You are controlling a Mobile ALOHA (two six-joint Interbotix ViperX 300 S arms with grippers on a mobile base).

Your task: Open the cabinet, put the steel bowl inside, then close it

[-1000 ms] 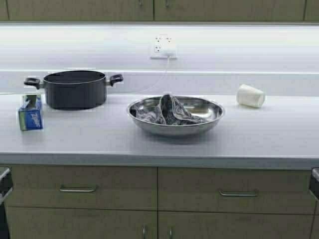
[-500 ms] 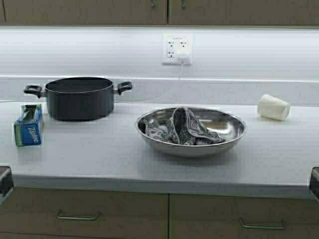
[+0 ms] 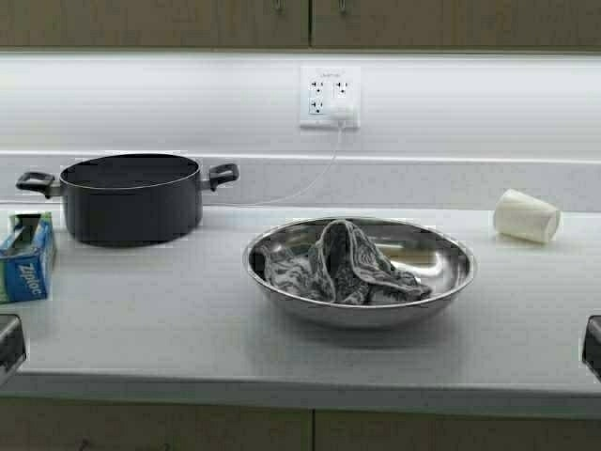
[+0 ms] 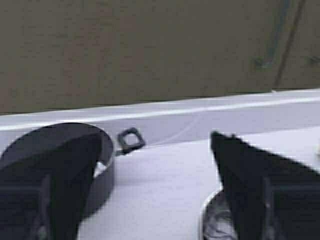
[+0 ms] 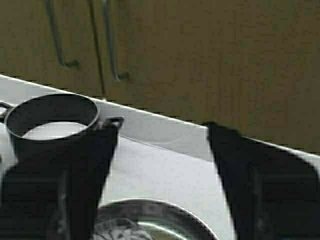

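Note:
The steel bowl (image 3: 361,272) sits on the white counter (image 3: 169,319), a grey patterned cloth (image 3: 343,265) crumpled inside it. The cabinet's (image 3: 188,21) olive-tan doors run along the top edge, shut, with small handles at the seam; they also fill the back of the left wrist view (image 4: 150,45) and the right wrist view (image 5: 210,55). My left gripper (image 4: 155,190) is open, low at the counter's front left, empty. My right gripper (image 5: 162,180) is open, low at the front right, empty. The bowl's rim shows in the right wrist view (image 5: 165,210).
A black two-handled pot (image 3: 127,195) stands at the back left. A blue Ziploc box (image 3: 23,258) lies at the far left. A white paper cup (image 3: 526,216) lies on its side at the right. A wall outlet (image 3: 329,94) has a white cable hanging down.
The robot has driven forward toward the counter: bowl, pot and cup look bigger and lower, and the base drawers have mostly dropped out of view. Both arms stay low.

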